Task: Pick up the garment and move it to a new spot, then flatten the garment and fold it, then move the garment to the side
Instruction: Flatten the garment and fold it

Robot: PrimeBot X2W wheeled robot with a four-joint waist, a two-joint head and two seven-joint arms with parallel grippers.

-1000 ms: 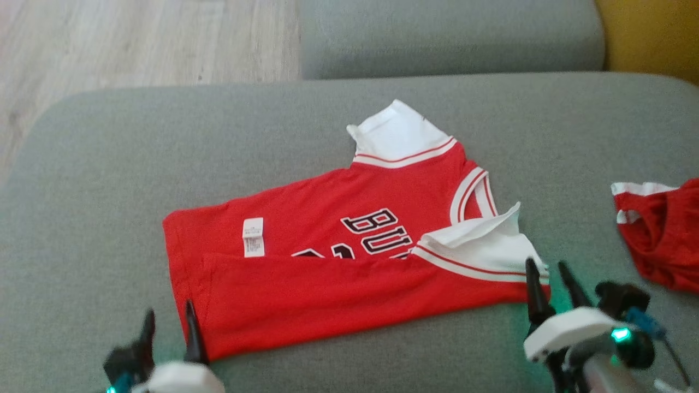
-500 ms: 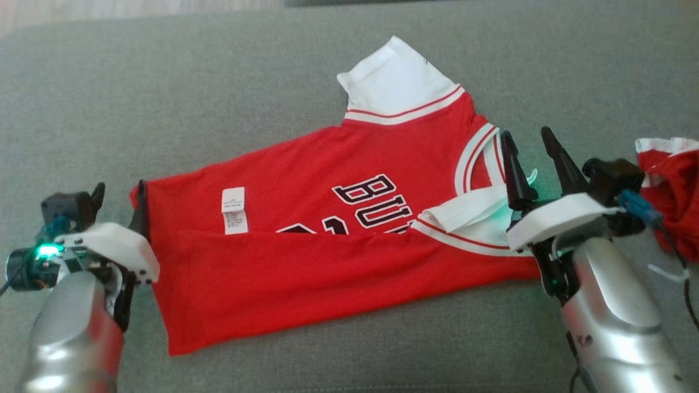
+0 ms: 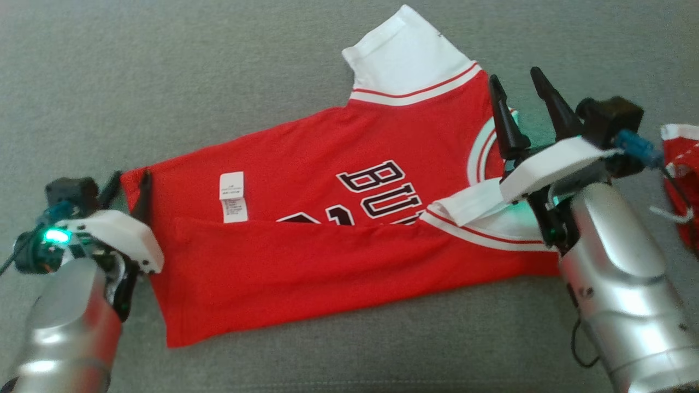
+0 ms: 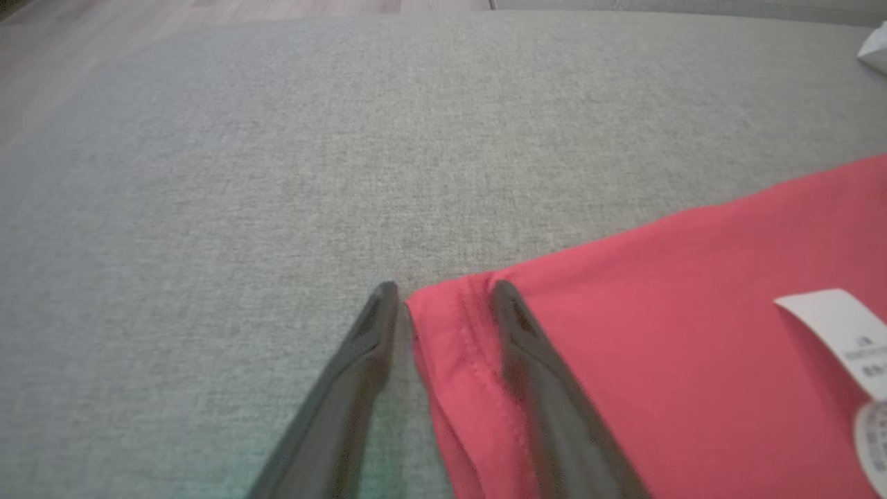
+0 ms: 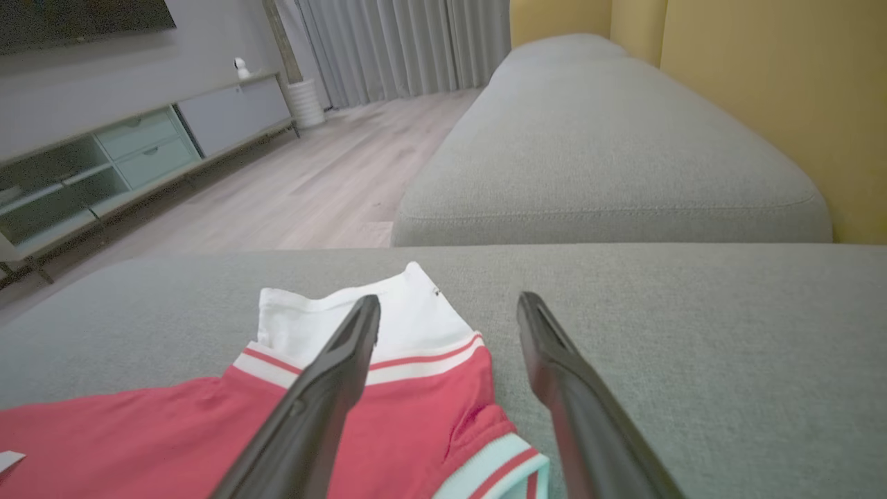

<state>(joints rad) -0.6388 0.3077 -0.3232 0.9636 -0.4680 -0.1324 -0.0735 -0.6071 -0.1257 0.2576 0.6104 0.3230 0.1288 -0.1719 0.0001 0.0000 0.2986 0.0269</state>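
nearest, the garment point(image 3: 327, 218) lies on the grey sofa cushion point(image 3: 164, 65), long axis left to right, its near long edge already folded up over the middle. at its left end the left claw point(image 3: 129, 185) is released, fingers spread astride the far hem corner: 1 finger on the cushion, 1 over the cloth. at the right end the right claw point(image 3: 517, 87) is released too, above the collar. the far half probably folds nearward next. farthest lies the white sleeve point(image 3: 404, 54).

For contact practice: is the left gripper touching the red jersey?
Cannot tell: left wrist view shows left gripper straddling the red jersey corner; height unclear.
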